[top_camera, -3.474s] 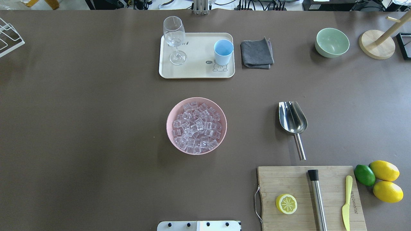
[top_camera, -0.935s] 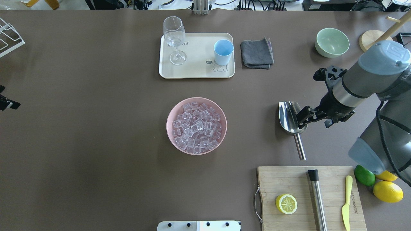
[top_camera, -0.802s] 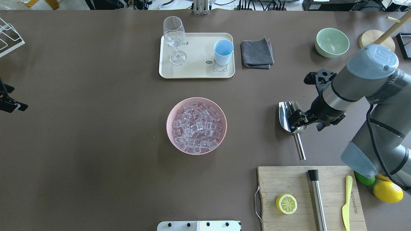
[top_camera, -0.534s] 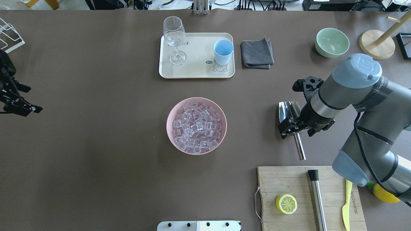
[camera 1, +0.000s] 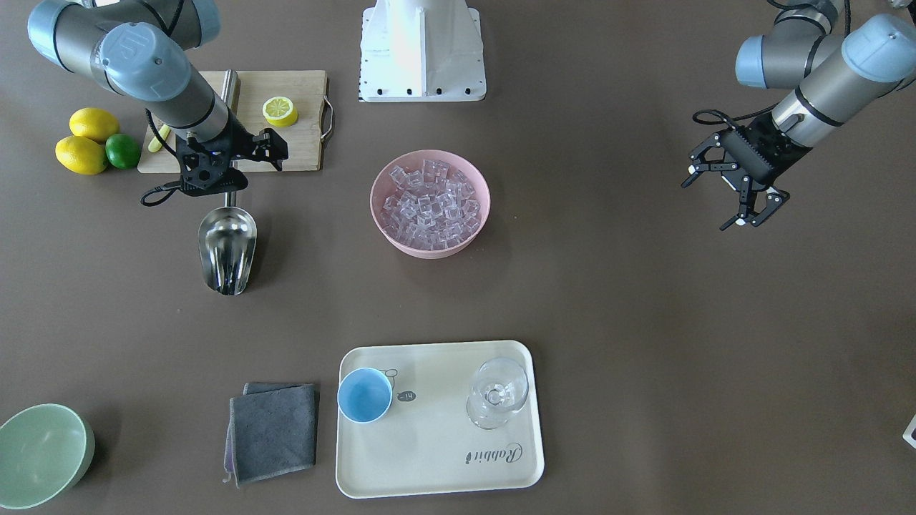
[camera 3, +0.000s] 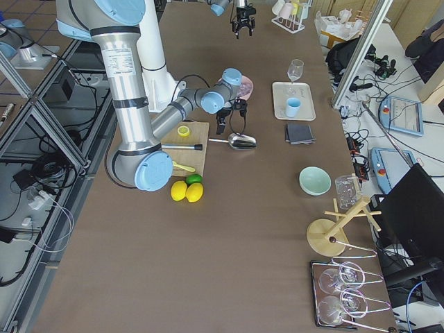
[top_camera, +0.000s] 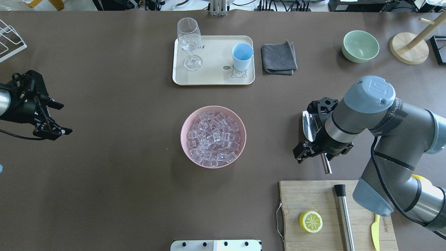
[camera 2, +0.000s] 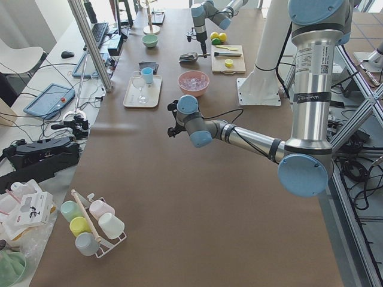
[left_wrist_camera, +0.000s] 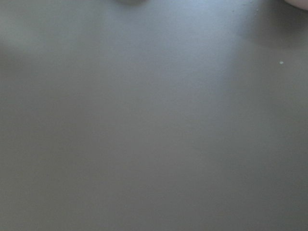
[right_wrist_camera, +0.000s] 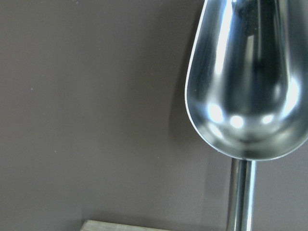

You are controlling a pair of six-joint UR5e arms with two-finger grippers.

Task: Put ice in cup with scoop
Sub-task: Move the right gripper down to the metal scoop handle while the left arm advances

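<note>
The steel scoop [top_camera: 308,124] lies on the table right of the pink bowl, trough toward the far side, handle [top_camera: 326,166] toward the cutting board. Its handle is partly hidden by my right gripper in the front view [camera 1: 227,247], and it takes up the right part of the right wrist view [right_wrist_camera: 250,86]. My right gripper [top_camera: 314,154] is open and empty, hovering over the scoop's handle [camera 1: 232,170]. The ice [top_camera: 213,137] fills the pink bowl [camera 1: 429,247] at the table's middle. The light-blue cup [top_camera: 242,55] stands on the cream tray [top_camera: 212,79]. My left gripper [top_camera: 62,118] is open and empty far left [camera 1: 710,202].
A wine glass [top_camera: 189,42] shares the tray. A grey cloth [top_camera: 278,58] and a green bowl [top_camera: 360,46] lie at the far right. A cutting board [top_camera: 306,198] holds a lemon half [top_camera: 310,221], a steel cylinder [top_camera: 344,216] and a yellow knife [top_camera: 374,233]. A wooden stand [top_camera: 409,48] is at the back right.
My right arm came in from the right and moved along the scoop from its trough toward the handle. My left arm came in from the left edge. The scoop has not moved.
</note>
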